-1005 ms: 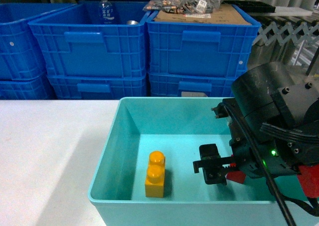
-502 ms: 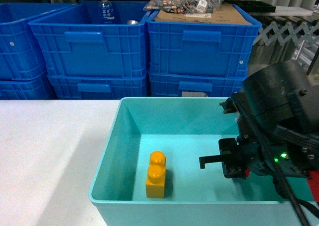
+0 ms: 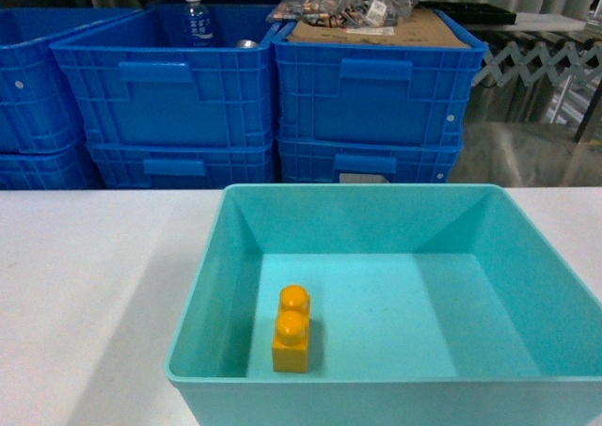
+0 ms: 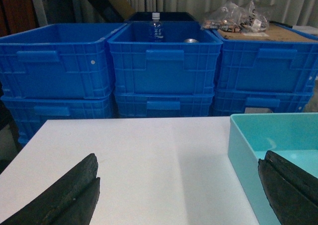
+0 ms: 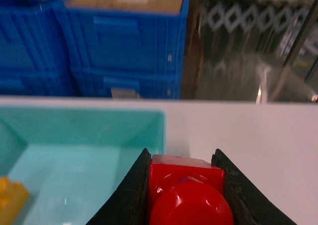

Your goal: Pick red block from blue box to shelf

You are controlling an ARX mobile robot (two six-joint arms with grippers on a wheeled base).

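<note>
- My right gripper (image 5: 185,195) pinches the red block (image 5: 186,190) at the bottom centre of my right wrist view, one black finger (image 5: 130,195) pressed against each side, the round stud facing the camera.
- In that view the block sits above the white table (image 5: 258,135), just right of the blue box's (image 5: 99,116) near corner rim and outside the tub.
- My left gripper (image 4: 179,195) is spread wide: one dark finger shows at the lower left of my left wrist view, the other at the lower right, with bare table between them.
- That right-hand finger overlaps the box's left wall at the right edge of the frame.
- Neither of my arms shows in the head view.
- There the turquoise tub fills the lower centre, and a yellow-orange two-stud brick (image 3: 293,330) stands on its floor, left of centre near the front wall.
- Dark blue ribbed crates (image 3: 263,97) are stacked across the upper part of the frame, behind the table.
- A water bottle (image 3: 196,18) stands in the middle crate at the upper left, and a clear bag of small parts (image 3: 348,1) lies on cardboard on the crate beside it.
</note>
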